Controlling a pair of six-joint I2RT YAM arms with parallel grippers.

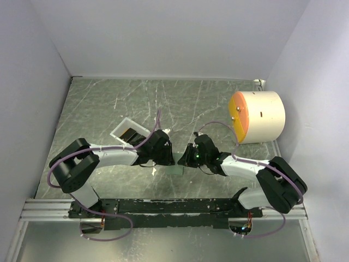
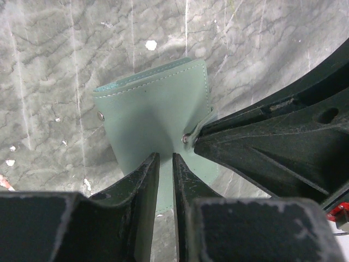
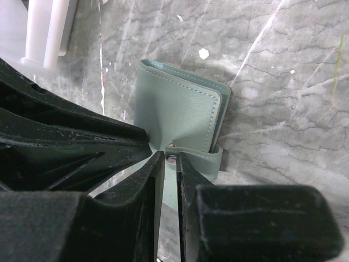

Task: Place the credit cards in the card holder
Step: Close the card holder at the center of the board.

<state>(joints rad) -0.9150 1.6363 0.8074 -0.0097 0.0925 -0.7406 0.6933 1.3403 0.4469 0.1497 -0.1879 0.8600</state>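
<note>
The card holder (image 1: 175, 170) is a closed sage-green wallet lying on the grey marbled table between both grippers. It shows in the left wrist view (image 2: 152, 103) and the right wrist view (image 3: 174, 106). My left gripper (image 2: 165, 159) has its jaws almost together, with its tips at the wallet's smooth top cover. My right gripper (image 3: 170, 158) is slightly open at the wallet's snap tab (image 3: 199, 157), with the metal stud between its tips. The credit cards (image 1: 130, 134), dark with some orange, lie in the white tray (image 1: 121, 129) behind my left arm.
A large white cylinder with an orange face (image 1: 257, 115) lies at the back right. The white tray's corner (image 3: 46, 30) shows at the top left of the right wrist view. White walls enclose the table on three sides.
</note>
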